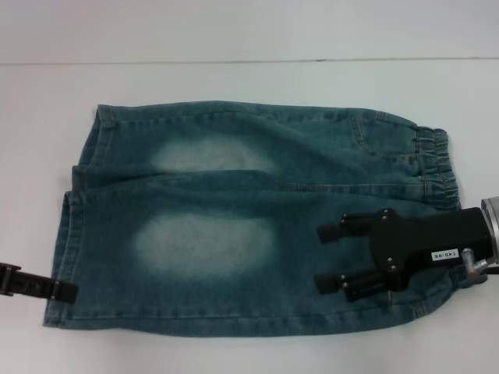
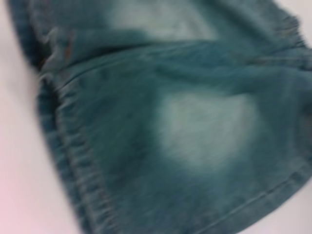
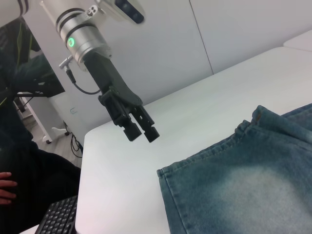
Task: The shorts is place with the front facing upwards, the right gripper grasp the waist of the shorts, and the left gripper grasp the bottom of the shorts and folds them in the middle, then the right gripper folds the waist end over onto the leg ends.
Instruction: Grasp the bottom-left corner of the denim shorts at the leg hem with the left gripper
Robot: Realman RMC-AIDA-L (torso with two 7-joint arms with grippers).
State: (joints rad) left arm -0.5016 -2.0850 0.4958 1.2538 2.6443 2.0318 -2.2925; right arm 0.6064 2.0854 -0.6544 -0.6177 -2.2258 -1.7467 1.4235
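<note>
Blue denim shorts [image 1: 234, 226] lie flat on the white table [image 1: 234, 86], with the elastic waist [image 1: 433, 164] at the right and the leg ends [image 1: 66, 234] at the left. Both legs show pale faded patches. My right gripper [image 1: 326, 257] hovers over the waist half of the near leg, open, fingers pointing toward the leg ends, with nothing between them. My left gripper [image 1: 70, 292] is at the near leg's hem, its fingertips over the cloth's left edge. In the right wrist view the left gripper [image 3: 141, 132] hangs above the table by the shorts' leg ends, fingers apart. The left wrist view is filled by the shorts [image 2: 195, 126].
The table's far edge [image 1: 249, 62] meets a pale wall. Beyond the table's left end, the right wrist view shows a keyboard [image 3: 61, 217], a person's hand [image 3: 7, 183] and dark equipment [image 3: 29, 73].
</note>
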